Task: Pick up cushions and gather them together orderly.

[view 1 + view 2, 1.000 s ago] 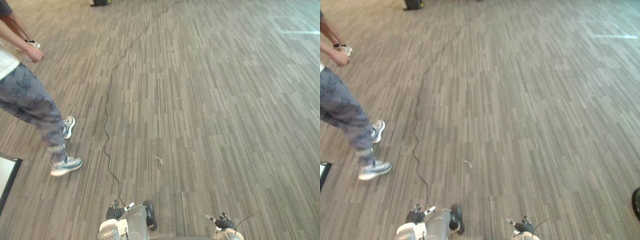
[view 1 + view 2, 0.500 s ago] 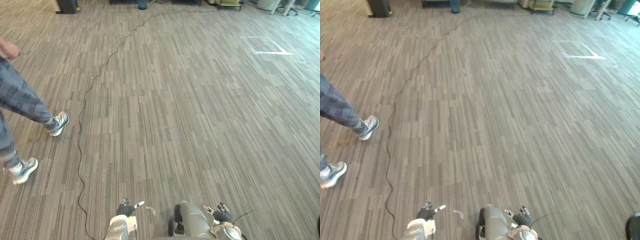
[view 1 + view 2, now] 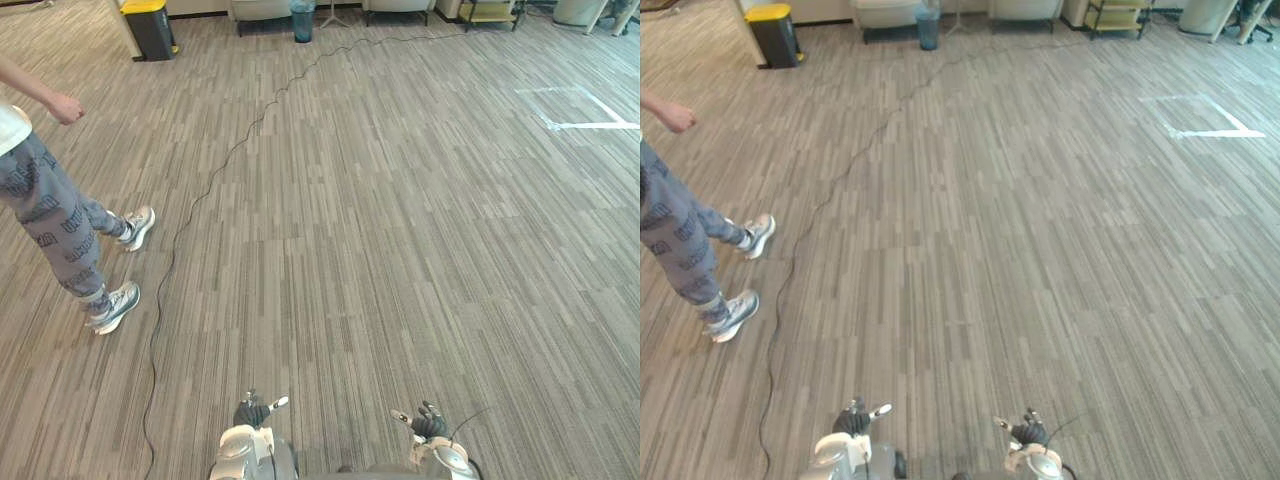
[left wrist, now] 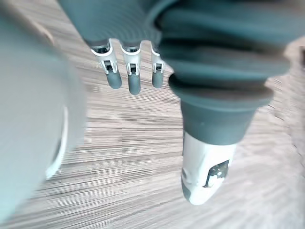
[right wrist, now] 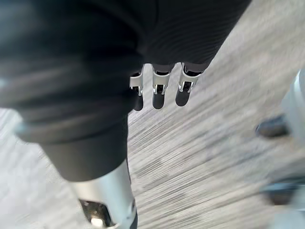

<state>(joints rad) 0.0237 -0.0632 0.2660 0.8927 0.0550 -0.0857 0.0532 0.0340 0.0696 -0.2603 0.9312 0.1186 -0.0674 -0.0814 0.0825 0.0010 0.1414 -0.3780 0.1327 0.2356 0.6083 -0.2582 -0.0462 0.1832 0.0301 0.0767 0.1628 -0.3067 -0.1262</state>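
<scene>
The left hand (image 4: 133,78) is hanging with fingers straight and thumb apart, holding nothing, and the right hand (image 5: 159,93) is hanging the same way, each over striped carpet (image 3: 400,250) in its wrist view. The eye views are adding the wider room: a person (image 3: 55,215) is standing well off to the left, a yellow-lidded bin (image 3: 152,25) and pale seats (image 3: 262,8) are lining the far edge, and white tape (image 3: 580,112) is marking the floor far right. Whether those seats are carrying the cushions I cannot tell.
</scene>
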